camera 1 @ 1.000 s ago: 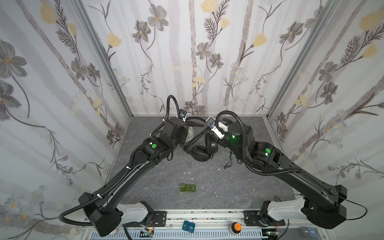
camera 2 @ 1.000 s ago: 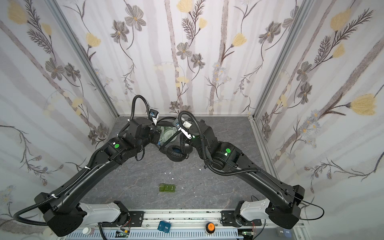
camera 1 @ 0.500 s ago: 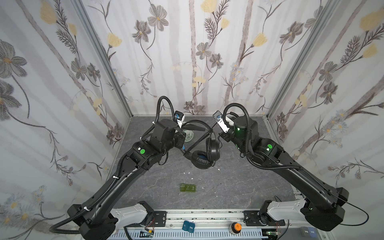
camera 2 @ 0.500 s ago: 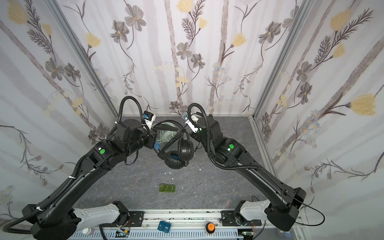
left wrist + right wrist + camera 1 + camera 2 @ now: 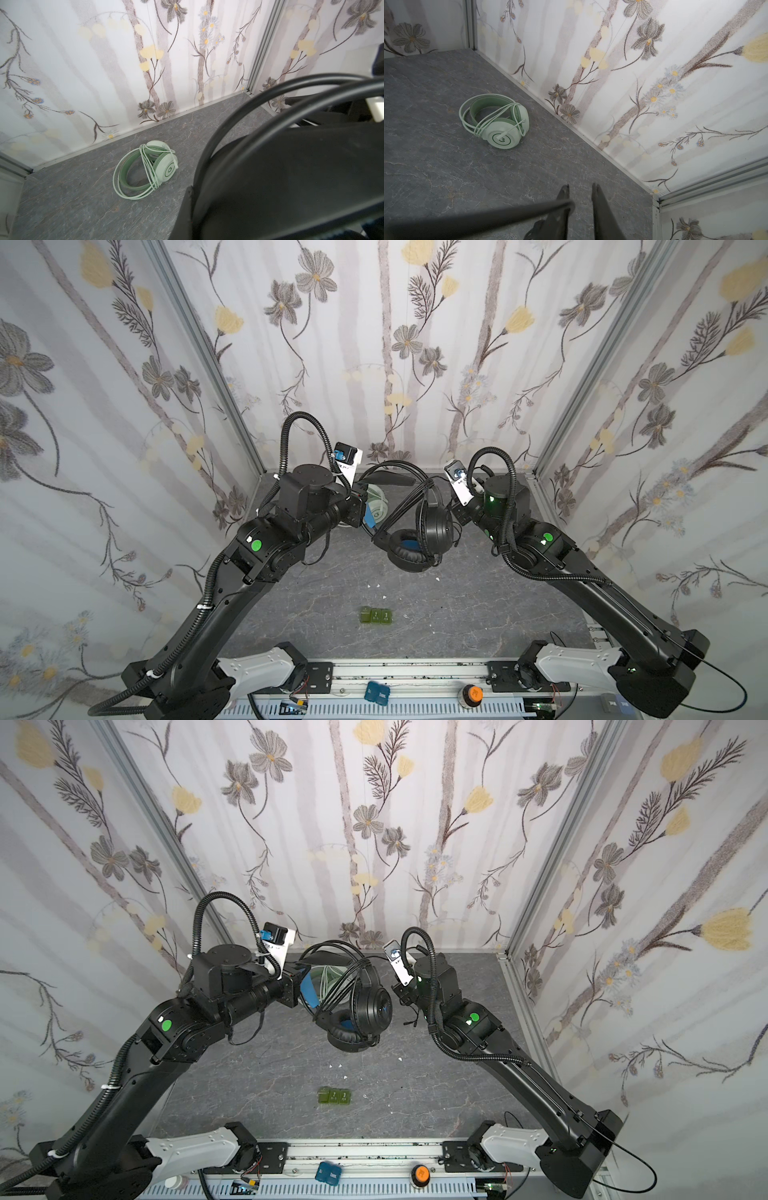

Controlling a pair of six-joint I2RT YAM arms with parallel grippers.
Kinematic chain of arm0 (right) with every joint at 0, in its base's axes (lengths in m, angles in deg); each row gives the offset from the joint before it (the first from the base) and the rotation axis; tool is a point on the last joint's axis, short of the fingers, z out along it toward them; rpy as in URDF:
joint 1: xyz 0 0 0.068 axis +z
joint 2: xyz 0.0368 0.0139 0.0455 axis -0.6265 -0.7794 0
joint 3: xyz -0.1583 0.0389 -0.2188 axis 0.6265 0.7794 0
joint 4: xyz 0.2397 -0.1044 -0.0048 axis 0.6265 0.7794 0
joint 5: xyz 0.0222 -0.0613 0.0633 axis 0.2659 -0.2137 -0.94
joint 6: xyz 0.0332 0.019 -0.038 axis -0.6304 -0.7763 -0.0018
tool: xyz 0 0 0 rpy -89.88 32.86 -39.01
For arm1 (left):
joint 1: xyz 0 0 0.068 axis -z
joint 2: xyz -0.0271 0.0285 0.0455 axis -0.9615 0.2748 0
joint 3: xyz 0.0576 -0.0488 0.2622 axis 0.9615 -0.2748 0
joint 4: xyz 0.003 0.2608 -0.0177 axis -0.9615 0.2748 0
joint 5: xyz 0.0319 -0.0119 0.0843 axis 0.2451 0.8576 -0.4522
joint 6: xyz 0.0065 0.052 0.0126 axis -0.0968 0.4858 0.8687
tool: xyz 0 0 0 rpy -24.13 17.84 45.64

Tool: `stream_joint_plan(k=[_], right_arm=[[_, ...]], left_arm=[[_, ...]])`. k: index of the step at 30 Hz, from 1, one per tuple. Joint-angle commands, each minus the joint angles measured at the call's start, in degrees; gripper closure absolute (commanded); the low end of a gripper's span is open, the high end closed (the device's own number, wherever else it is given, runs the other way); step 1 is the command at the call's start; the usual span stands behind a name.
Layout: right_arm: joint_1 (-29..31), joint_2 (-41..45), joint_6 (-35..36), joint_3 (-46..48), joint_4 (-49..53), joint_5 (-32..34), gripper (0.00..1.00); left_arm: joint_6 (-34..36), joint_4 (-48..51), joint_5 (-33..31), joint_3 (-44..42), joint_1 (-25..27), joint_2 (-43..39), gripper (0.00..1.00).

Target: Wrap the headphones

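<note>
Loops of thin black wire (image 5: 477, 216) hang loose beside my spread right pincer (image 5: 580, 187), so they may slip off. My left pincer (image 5: 365, 510) pinches the black padded headset (image 5: 434, 526).

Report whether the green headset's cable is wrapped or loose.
Wrapped: the white cable coils around the green headset, over its band and earcups.

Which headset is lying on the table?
The mint green headset by the back wall, white cable wound round; the black headset hangs from the left hand.
</note>
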Motion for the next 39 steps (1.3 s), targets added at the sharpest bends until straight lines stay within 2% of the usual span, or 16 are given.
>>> stream_joint_plan(k=[1,11,20,28,39], right_arm=[[-1.21,0.54,-4.45,1.43,-5.53,-4.5,0.78],[-4.81,2.37,-10.87,7.67,-13.05,-11.89,0.79],[-4.9,7.04,-13.28,18.2,-23.26,-19.66,0.77],[-4.98,8.51,-16.23,23.82,-28.38,-22.65,0.75],[-5.16,10.99,-18.58,30.88,-31.58,-26.07,0.59]], left_arm=[[-3.28,-4.46,3.96,2.29,0.0,0.15,1.0],[-7.82,-7.63,8.47,7.1,-0.14,0.52,1.0],[-12.27,-11.33,8.88,7.21,-0.11,0.37,1.0],[-14.23,-13.04,9.5,9.04,-0.11,1.48,1.0],[-13.75,-11.89,8.94,12.28,-0.41,3.24,1.0]])
